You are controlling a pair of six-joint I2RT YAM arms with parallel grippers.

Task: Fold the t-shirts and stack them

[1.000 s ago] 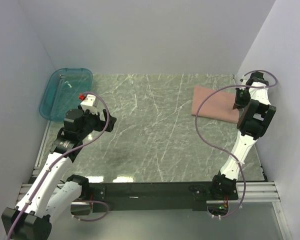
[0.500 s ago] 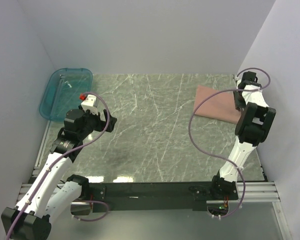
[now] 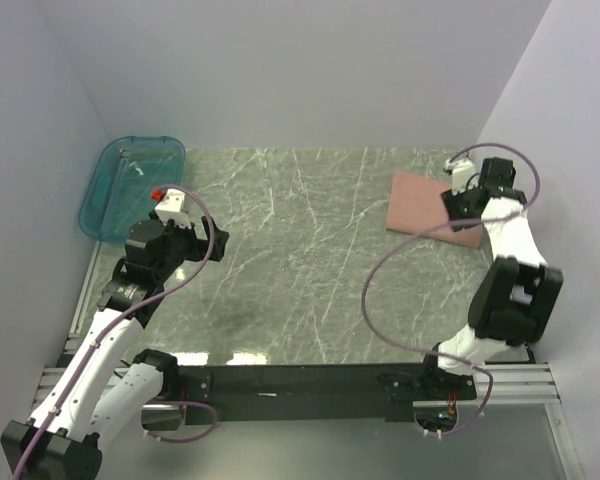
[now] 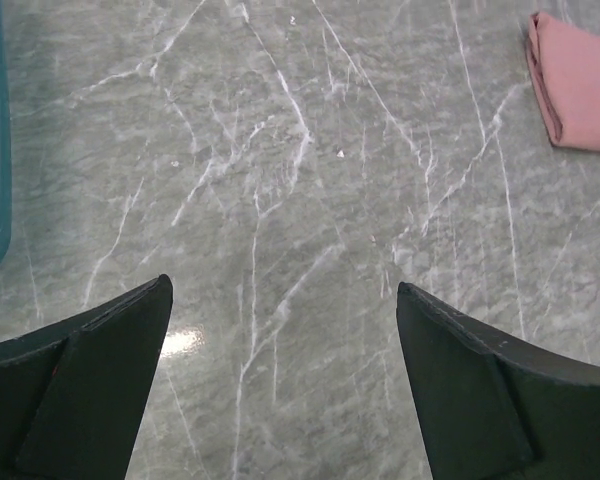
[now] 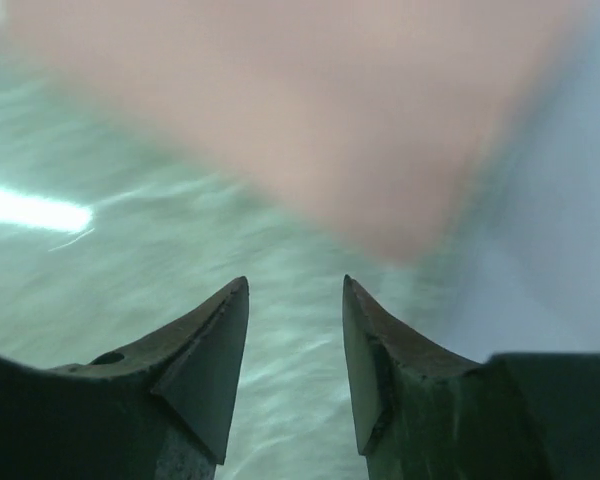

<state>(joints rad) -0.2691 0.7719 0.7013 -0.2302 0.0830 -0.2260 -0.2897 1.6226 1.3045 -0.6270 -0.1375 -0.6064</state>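
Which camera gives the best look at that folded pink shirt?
The top external view: nearly the whole pink shirt shows, folded flat. Left wrist catches only one end; right wrist, a pink blur.

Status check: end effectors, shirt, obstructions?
Left end effector open, empty. Right end effector open, above folded pink t-shirt. Teal tray far left, nothing in the way.

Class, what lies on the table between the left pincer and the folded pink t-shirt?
Nothing: only bare green marble tabletop runs from the left pincer to the pink t-shirt, clearest in the left wrist view.
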